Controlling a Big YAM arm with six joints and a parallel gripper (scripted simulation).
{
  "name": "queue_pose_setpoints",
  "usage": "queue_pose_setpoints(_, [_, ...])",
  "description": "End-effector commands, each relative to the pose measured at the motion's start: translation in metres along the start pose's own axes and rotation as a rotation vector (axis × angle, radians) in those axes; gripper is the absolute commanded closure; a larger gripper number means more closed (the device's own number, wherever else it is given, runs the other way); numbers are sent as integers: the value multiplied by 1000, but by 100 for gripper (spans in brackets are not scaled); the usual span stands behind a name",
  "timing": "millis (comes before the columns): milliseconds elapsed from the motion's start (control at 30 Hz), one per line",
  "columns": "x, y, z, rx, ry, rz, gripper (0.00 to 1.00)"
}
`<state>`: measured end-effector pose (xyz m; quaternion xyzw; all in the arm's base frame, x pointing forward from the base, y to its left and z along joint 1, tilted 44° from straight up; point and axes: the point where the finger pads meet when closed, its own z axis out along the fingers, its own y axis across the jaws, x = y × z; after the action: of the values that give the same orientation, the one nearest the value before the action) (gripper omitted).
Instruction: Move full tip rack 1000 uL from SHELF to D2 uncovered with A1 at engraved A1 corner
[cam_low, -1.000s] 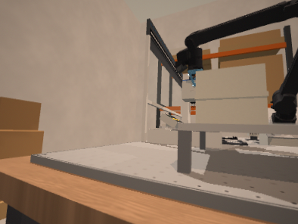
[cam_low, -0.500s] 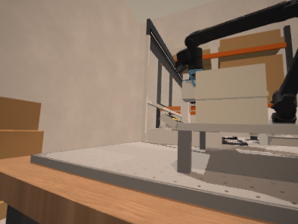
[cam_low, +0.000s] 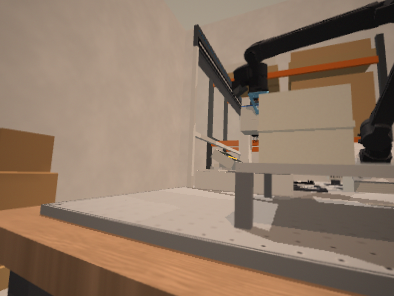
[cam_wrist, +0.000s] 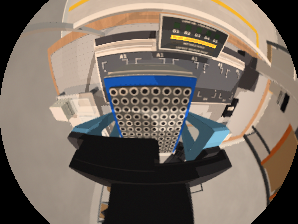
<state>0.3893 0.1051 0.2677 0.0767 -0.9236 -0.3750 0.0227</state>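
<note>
Tip rack (cam_wrist: 148, 111), blue plate with pale rings filling its grey field, hangs clamped between the end effector (cam_wrist: 148, 137) fingers in the wrist view, up in the air over the deck. We see blue fingers at its left and right flanks, jaws closed on it. In the exterior view, going left to right: wooden table (cam_low: 75, 250), grey deck plate (cam_low: 150, 215), a shelf leg (cam_low: 244, 200), then the black arm (cam_low: 310, 35) reaching down behind beige boxes (cam_low: 305, 125) on the shelf. We cannot tell which deck position lies under the rack.
</note>
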Motion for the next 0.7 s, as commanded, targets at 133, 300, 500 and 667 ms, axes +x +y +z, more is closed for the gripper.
queue_pose_setpoints(133, [-8, 5, -12, 6, -30, -16, 100])
queue_pose_setpoints(300, [-8, 5, -12, 6, -30, -16, 100])
queue_pose_setpoints(500, [-4, 5, 8, 1, -11, -10, 100])
queue_pose_setpoints(667, [-3, 8, 10, 2, -18, -17, 100])
